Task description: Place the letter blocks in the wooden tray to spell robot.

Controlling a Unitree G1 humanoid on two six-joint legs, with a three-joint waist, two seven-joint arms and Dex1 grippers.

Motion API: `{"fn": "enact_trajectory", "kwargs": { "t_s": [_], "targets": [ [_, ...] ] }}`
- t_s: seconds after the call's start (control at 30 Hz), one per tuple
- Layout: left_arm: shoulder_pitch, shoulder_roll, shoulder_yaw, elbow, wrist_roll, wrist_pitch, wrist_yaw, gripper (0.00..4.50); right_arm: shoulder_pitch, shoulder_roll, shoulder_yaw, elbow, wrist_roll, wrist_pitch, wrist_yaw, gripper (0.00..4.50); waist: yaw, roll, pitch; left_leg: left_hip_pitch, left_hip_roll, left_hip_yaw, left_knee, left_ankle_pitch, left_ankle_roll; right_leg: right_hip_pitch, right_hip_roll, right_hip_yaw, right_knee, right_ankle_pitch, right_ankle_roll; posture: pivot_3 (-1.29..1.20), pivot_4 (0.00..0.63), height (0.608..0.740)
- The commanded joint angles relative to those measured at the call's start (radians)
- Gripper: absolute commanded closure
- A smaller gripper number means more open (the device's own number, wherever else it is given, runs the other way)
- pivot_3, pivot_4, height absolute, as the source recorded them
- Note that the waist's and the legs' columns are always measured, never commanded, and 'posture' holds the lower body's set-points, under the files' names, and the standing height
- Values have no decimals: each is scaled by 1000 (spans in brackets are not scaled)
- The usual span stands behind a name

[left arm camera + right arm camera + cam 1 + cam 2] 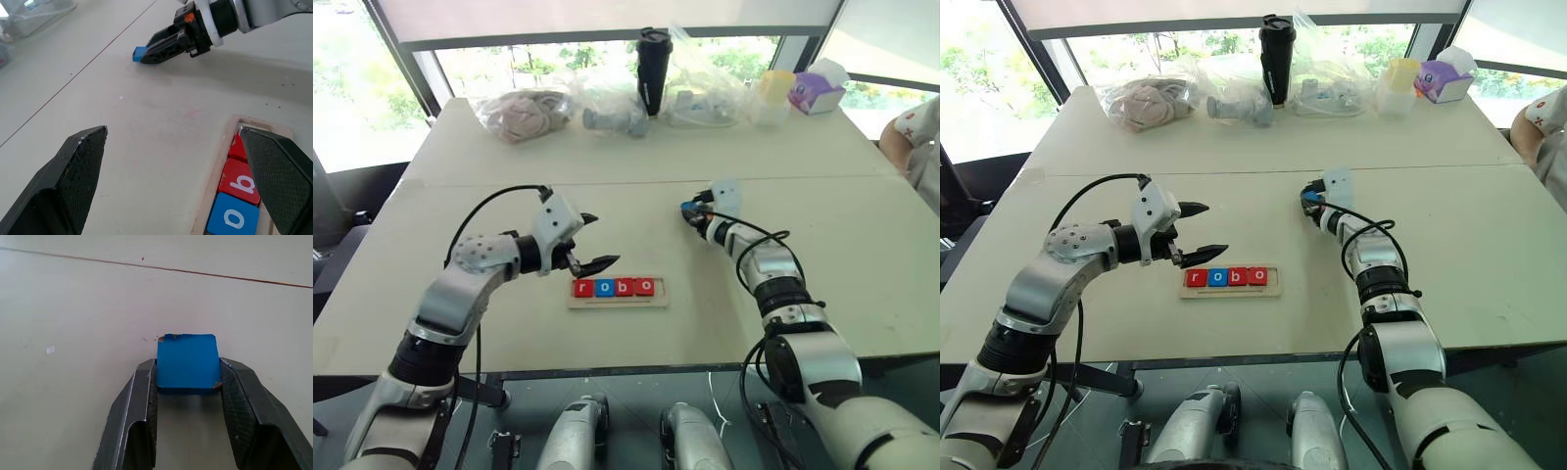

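The wooden tray (617,304) lies on the white table in front of me. Four letter blocks sit in its slot, reading "robo": a red r (582,288), a blue o (603,287), a red b (624,287) and a red o (645,286). The slot's right end is bare. My left gripper (604,239) hangs open just left of and above the tray's left end, holding nothing. Farther back and to the right, my right gripper (188,369) is shut on a blue block (188,360) low over the tabletop. The face of that block towards the wrist camera shows no letter.
Along the table's far edge stand clear plastic bags (524,110), a black tumbler (654,69), a yellow-lidded container (773,93) and a purple tissue box (818,90). A person's sleeve (915,132) shows at the right edge. A seam (636,182) crosses the table behind both grippers.
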Motion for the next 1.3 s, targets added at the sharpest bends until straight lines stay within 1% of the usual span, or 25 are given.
{"fn": "enact_trajectory", "kwargs": {
  "t_s": [0.03,0.1,0.13,0.2,0.23,0.3,0.37,0.43,0.47,0.53,0.63,0.77,0.83,0.87,0.9,0.93,1.0,1.07,1.1,1.13,1.23,1.3],
  "targets": [
    [7,12,28,-25,-4,-11,-2,0,69,23,-215,-403,347,410,-91,3324,2,0,0,0,0,0,0,0,0,0,0,0,0,0,0,0,150,740],
    [11,15,28,-24,-5,-13,-8,0,119,63,-336,-553,528,619,-207,3324,1,0,0,-1,0,-1,-1,0,0,-1,0,0,0,0,0,0,150,740],
    [11,18,29,-23,-7,-14,-12,0,143,99,-416,-613,641,704,-310,3324,1,0,0,-1,0,-1,-1,0,0,-1,0,0,0,0,0,0,150,740],
    [12,26,40,-29,-29,-4,-33,0,216,162,-531,-731,850,810,-510,3324,0,0,-1,0,1,-1,-1,-2,-2,-1,0,0,0,0,0,0,150,740],
    [13,33,49,-39,-49,11,-48,0,266,182,-554,-779,969,821,-620,3324,1,1,-1,0,1,-1,-2,-2,-3,-1,0,0,0,0,-1,0,150,740],
    [27,66,59,-81,-98,50,-98,0,384,190,-526,-858,1214,777,-835,3324,-2,1,-1,0,1,-1,-3,-2,-3,-1,0,0,0,-2,-4,0,150,740],
    [41,100,64,-119,-138,79,-137,0,481,160,-456,-910,1428,678,-1013,3324,-5,2,0,-1,1,0,-4,-2,-3,-3,0,1,-2,-3,-5,0,150,740],
    [59,146,69,-161,-178,111,-184,0,570,137,-382,-971,1606,553,-1143,3324,-9,3,0,-1,1,1,-5,-2,-2,-3,-1,3,-3,-3,-5,0,150,740],
    [67,174,70,-181,-194,125,-210,0,607,155,-357,-1010,1658,487,-1181,3324,-13,2,0,-1,1,2,-5,-2,-2,-3,-1,4,-3,-3,-5,0,150,740],
    [61,197,65,-183,-202,131,-228,0,662,186,-322,-1052,1691,389,-1249,3324,-17,3,0,0,2,3,-5,-2,-2,-2,0,5,-4,-3,-6,0,150,740],
    [32,187,53,-150,-186,117,-218,0,709,222,-278,-1074,1691,299,-1320,3324,-13,3,0,0,2,3,-5,-2,-2,-2,0,5,-4,-3,-6,0,150,740],
    [21,169,41,-144,-179,115,-209,0,770,234,-232,-1105,1691,246,-1349,3324,-6,3,0,-1,2,3,-4,-2,-2,-2,0,5,-8,-3,-6,0,150,740],
    [24,164,34,-144,-169,109,-206,0,794,218,-221,-1109,1691,236,-1351,2291,-6,3,0,-1,2,3,-5,-2,-2,-2,0,5,-10,-3,-6,0,150,740],
    [25,163,31,-143,-164,105,-206,0,803,210,-215,-1110,1691,232,-1351,1890,-6,3,0,-2,2,3,-5,-3,-1,-2,0,5,-11,-3,-6,0,150,740],
    [27,161,30,-141,-160,102,-206,0,809,205,-213,-1106,1691,223,-1367,1396,-6,3,0,-2,2,3,-6,-3,-1,-2,0,5,-12,-3,-6,0,150,740],
    [27,159,30,-142,-159,103,-204,0,814,202,-213,-1104,1691,214,-1378,830,-6,3,-1,-2,2,3,-7,-3,-1,-2,0,5,-13,-3,-6,0,150,740],
    [26,154,27,-140,-152,101,-199,0,818,165,-238,-1097,1691,213,-1362,91,-6,3,-1,-2,2,3,-7,-3,-1,-2,0,5,-13,-3,-6,0,150,740],
    [26,149,25,-139,-148,100,-196,0,830,84,-257,-1110,1691,266,-1232,91,0,3,-1,-2,2,3,-7,-3,-1,-2,0,5,-13,-3,-6,0,150,740],
    [26,146,24,-139,-146,99,-194,0,857,16,-264,-1106,1691,310,-1166,91,2,3,-1,-2,2,3,-6,-3,-1,-1,0,5,-14,-3,-6,0,150,740],
    [26,144,23,-138,-146,99,-193,0,886,-62,-267,-1099,1691,363,-1083,91,4,3,-1,-2,2,3,-6,-3,0,-1,0,5,-15,-3,-6,0,150,740],
    [20,138,19,-131,-141,95,-192,0,947,-313,-327,-1026,1691,475,-888,91,0,3,-1,-2,2,4,-5,-5,3,3,0,5,-20,-3,-7,0,150,740],
    [18,137,19,-125,-139,92,-195,0,954,-505,-370,-1021,1576,537,-720,91,-2,5,0,-2,2,6,-4,-6,5,3,-1,5,-21,-3,-7,0,150,740]
  ]
}}
